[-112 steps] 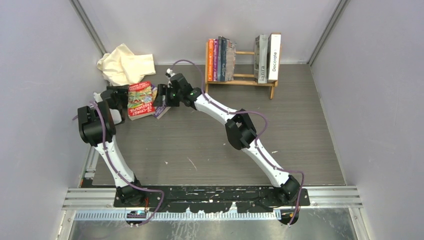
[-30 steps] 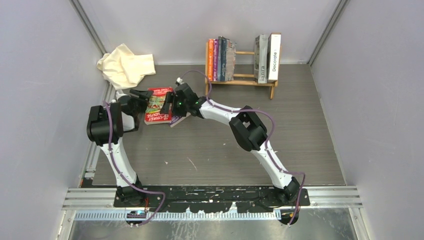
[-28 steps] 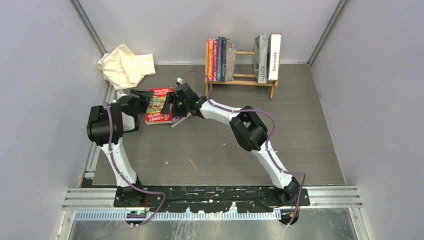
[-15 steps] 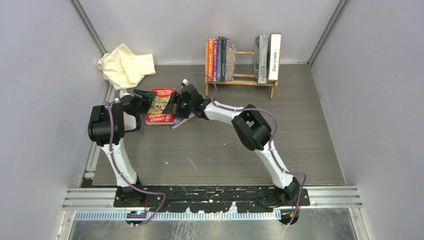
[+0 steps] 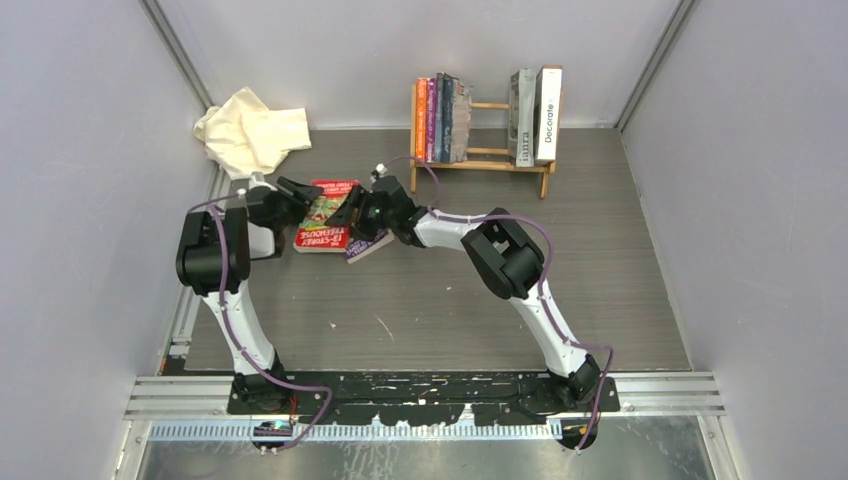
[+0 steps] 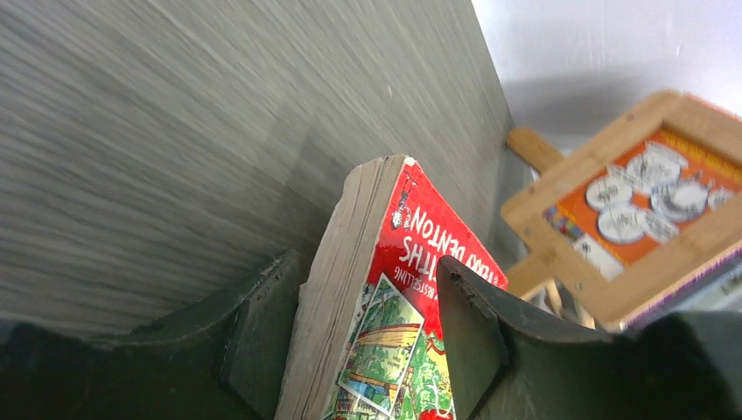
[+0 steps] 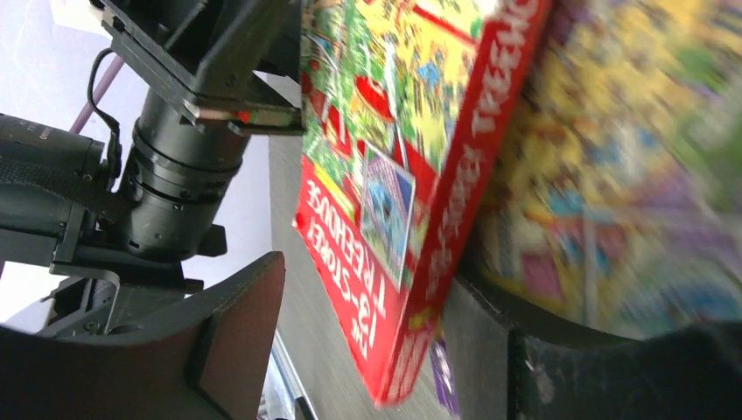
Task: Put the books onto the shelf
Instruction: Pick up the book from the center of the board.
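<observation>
Left wrist view shows the left gripper (image 6: 369,267) partly open around the red book (image 6: 411,236), which sits tilted between its fingers. The right gripper (image 7: 372,280) is released, loosely straddling this book and a blurred book (image 7: 612,175).

1. Pale lilac-grey walls (image 5: 80,150) enclose the cell on three sides, evenly lit.
2. Aluminium posts (image 5: 178,52) run up the two back corners.
3. The surface (image 5: 420,300) is grey wood-grain, apparently laminate; metal rails (image 5: 670,392) line its near edge.

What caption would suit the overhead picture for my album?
Left gripper straddles a red book while the right gripper stands open around its other edge, near a half-filled wooden shelf.
</observation>
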{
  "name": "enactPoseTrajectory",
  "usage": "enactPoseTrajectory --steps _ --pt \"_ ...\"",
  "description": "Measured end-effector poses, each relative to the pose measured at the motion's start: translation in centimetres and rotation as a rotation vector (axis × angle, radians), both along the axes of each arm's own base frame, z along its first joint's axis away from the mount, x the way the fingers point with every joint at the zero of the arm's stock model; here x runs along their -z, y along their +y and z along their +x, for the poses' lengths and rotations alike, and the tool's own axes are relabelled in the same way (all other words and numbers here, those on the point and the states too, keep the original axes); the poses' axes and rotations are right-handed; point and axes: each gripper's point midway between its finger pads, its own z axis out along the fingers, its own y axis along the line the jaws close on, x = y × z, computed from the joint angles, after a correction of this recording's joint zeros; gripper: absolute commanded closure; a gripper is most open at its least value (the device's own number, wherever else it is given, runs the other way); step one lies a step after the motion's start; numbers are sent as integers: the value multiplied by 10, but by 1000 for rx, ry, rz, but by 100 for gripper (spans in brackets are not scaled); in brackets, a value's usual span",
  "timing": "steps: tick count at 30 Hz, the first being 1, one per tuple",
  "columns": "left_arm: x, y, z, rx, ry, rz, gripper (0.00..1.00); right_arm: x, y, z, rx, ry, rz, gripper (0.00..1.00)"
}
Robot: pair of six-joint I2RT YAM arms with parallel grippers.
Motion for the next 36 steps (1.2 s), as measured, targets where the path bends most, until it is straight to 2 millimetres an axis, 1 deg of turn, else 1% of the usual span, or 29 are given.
enactPoseTrajectory --steps 1,5,7,8,10,14,18,20,23,24,26,27,29,30,36 --pt "1 -7 -4 23 7 -5 41 0 1 -1 2 1 13 31" --pt "3 -46 -19 148 26 -35 41 -2 7 -8 4 11 57 32" --pt "4 -61 -27 203 34 -50 41 -2 8 -10 6 21 67 32" --pt "5 -65 -29 216 37 -53 41 -1 7 -11 5 28 67 33" --pt "5 -67 -31 228 38 -58 41 2 7 -13 4 38 67 37" --pt "5 -68 -34 235 41 -62 41 7 4 -13 6 41 53 52" --pt "4 -68 -37 233 53 -66 41 14 -2 -15 13 40 6 60" --pt "4 -68 -39 229 65 -76 41 15 -7 -15 19 29 -29 64" --pt "3 -70 -41 216 85 -96 41 15 -15 -16 20 8 -89 73" --pt "2 -70 -41 211 94 -106 41 15 -18 -16 18 2 -110 74" --pt "1 -71 -43 199 112 -121 41 15 -22 -17 12 -7 -142 81" --pt "1 -71 -44 194 121 -126 41 15 -25 -17 9 -11 -163 88" --pt "1 -71 -46 181 143 -131 40 13 -28 -17 -2 -23 -198 97" --pt "1 -70 -47 175 155 -130 40 12 -29 -17 -8 -30 -211 99" --pt "0 -62 -54 114 231 -114 40 -1 -34 -14 -59 -86 -302 99"
